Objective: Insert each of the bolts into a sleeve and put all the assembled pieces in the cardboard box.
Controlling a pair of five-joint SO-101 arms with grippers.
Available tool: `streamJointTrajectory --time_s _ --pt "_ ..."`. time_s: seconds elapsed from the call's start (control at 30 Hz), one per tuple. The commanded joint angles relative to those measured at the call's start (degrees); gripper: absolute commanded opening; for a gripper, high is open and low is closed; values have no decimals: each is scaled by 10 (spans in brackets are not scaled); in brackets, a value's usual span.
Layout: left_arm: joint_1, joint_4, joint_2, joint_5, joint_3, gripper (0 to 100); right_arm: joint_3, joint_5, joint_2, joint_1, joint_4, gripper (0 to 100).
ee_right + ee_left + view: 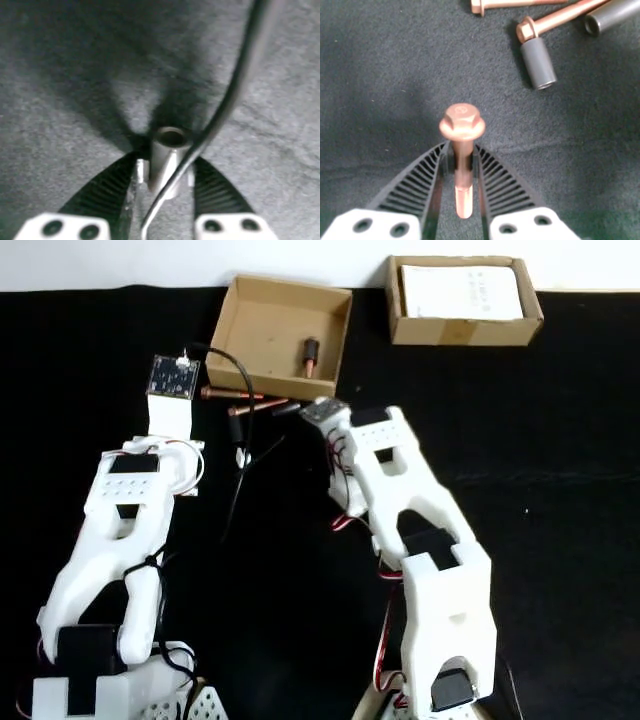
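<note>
Left pincer (461, 150) clamped on copper bolt (462, 127) by shank, right pincer (166, 160) gripping grey sleeve (167, 150) (bore facing out), both near cardboard box (268, 332). Axes should align b4 pushing; black cable (235, 85) could snag.

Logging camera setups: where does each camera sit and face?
High view: fixed overhead, looking down on both arms and the cardboard box.
Left wrist view: on that wrist, facing tabletop past left gripper, shut on bolt.
Right wrist view: likewise, past right gripper, shut on sleeve.
High and left wrist views share the loose bolts.
</note>
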Motion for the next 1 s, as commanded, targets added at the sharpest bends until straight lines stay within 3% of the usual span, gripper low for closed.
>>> streamJointTrajectory --time_s 0.0,0.3,0.47,0.63,0.8,0.97 --pt "-1 -8 -7 -3 -29 9 -7 7 17 -12 -29 9" --pt "13 -4 -80 -1 -23 9 -7 4 -70 -12 39 6" --pt "88 50 -201 3 -24 9 -1 4 -222 -11 128 6" --pt "162 62 -283 100 -32 15 36 4 -393 -12 177 6" --pt "182 63 -287 214 -94 40 153 4 -586 -15 167 6" --pt "220 64 -289 227 -163 37 367 4 -778 -7 30 6"
